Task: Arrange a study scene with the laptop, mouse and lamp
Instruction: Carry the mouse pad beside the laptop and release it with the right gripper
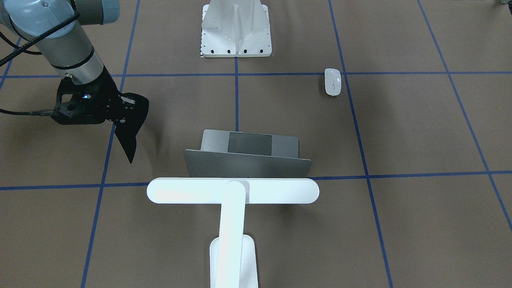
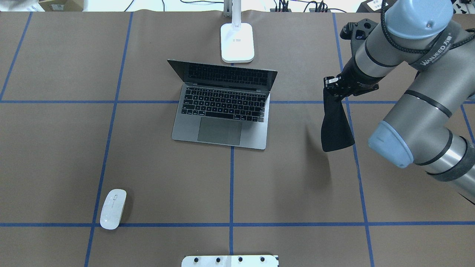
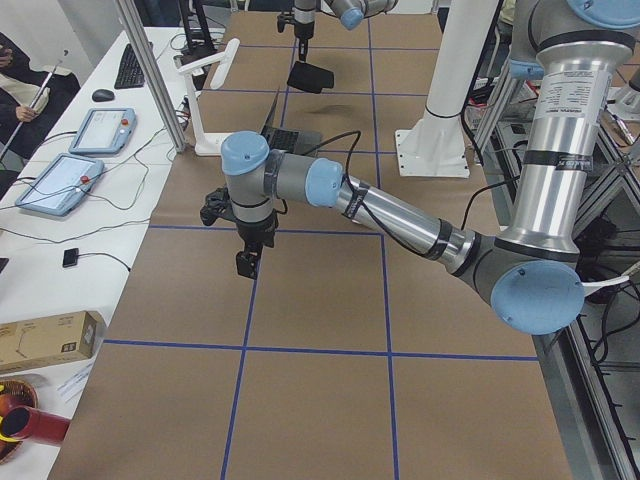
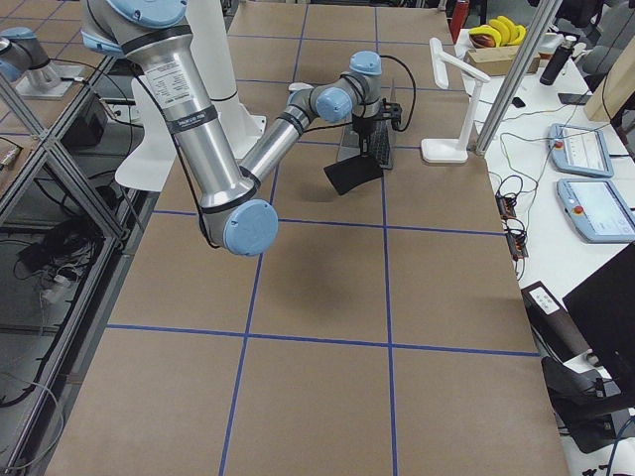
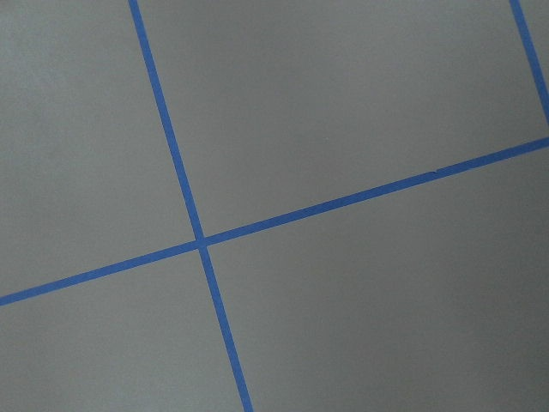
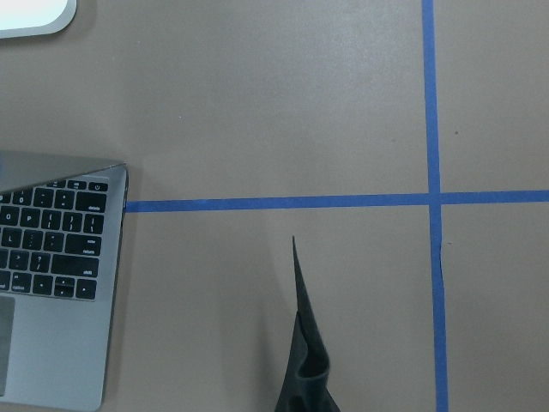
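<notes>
The grey laptop (image 2: pixel 222 111) stands open at the table's middle, screen toward the far side. The white lamp (image 1: pixel 232 191) stands behind its lid, with its base (image 2: pixel 237 42) on the table. The white mouse (image 2: pixel 113 208) lies near the front left, apart from both arms. My right gripper (image 2: pixel 331 87) is shut on the top edge of a black flexible mat (image 2: pixel 336 126), which hangs above the table to the right of the laptop. My left gripper (image 3: pixel 247 265) hovers over bare table far to the left; it is open.
The white bolted metal mount (image 1: pixel 236 36) sits at the robot's edge of the table. Blue tape lines (image 5: pixel 202 242) cross the brown table cover. Operator tablets and cables lie on a side bench (image 4: pixel 585 169).
</notes>
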### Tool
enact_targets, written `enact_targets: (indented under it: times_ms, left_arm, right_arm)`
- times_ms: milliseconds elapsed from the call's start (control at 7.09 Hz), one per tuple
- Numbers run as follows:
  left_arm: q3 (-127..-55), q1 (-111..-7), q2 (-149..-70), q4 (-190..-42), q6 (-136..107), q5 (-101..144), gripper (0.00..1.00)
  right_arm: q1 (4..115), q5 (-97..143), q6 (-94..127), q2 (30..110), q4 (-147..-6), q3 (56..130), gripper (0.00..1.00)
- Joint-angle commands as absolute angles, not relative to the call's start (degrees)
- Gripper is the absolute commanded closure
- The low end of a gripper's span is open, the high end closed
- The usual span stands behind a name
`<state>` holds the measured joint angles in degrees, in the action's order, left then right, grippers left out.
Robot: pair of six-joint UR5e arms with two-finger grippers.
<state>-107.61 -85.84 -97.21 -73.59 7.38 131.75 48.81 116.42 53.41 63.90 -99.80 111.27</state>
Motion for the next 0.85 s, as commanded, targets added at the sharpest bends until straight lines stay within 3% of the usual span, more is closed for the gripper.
enact_targets:
  times_ms: [0, 705]
  left_arm:
    - [-107.7, -86.0, -97.2, -73.6, 7.4, 131.7, 0.01]
    - [-107.3, -85.9, -99.0, -71.4, 5.8, 131.7, 0.0]
  right_arm:
    - [48.3, 113.5, 52.8, 62.6, -100.1, 110.7, 0.0]
    - [48.6, 114.2, 52.6, 64.2, -100.1, 110.1, 0.0]
